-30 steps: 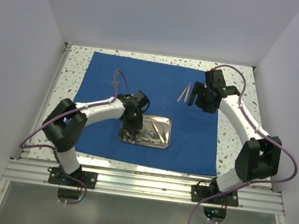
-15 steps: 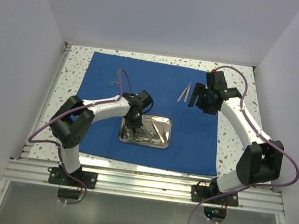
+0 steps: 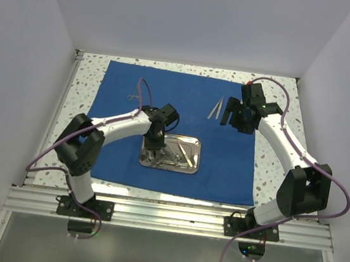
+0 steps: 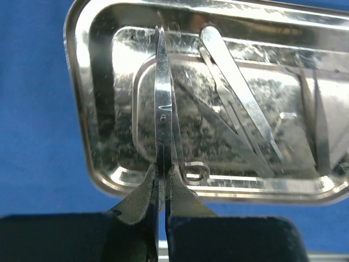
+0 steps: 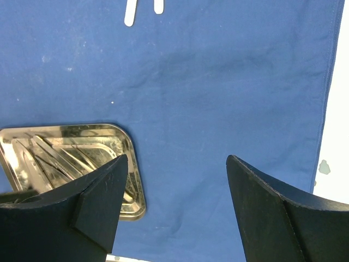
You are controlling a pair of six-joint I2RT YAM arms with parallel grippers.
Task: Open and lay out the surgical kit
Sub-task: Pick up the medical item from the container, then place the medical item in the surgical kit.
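Observation:
The surgical kit's royal-blue cloth lies spread flat on the table. Its shiny steel tray sits near the cloth's front edge with several thin instruments in it. My left gripper is down at the tray's left end. In the left wrist view its fingertips are pinched shut on a slim steel instrument that points away over the tray. My right gripper hovers open over bare cloth, nothing between its fingers. Tweezers lie just left of it.
Another small instrument lies on the cloth's left part, behind the left arm. White walls close in on three sides, and a speckled table margin borders the cloth. An aluminium rail runs along the near edge.
My left gripper has closed on the slim instrument in the tray. The left arm shifted slightly over the tray's left end. The right gripper hardly moved and stayed open.

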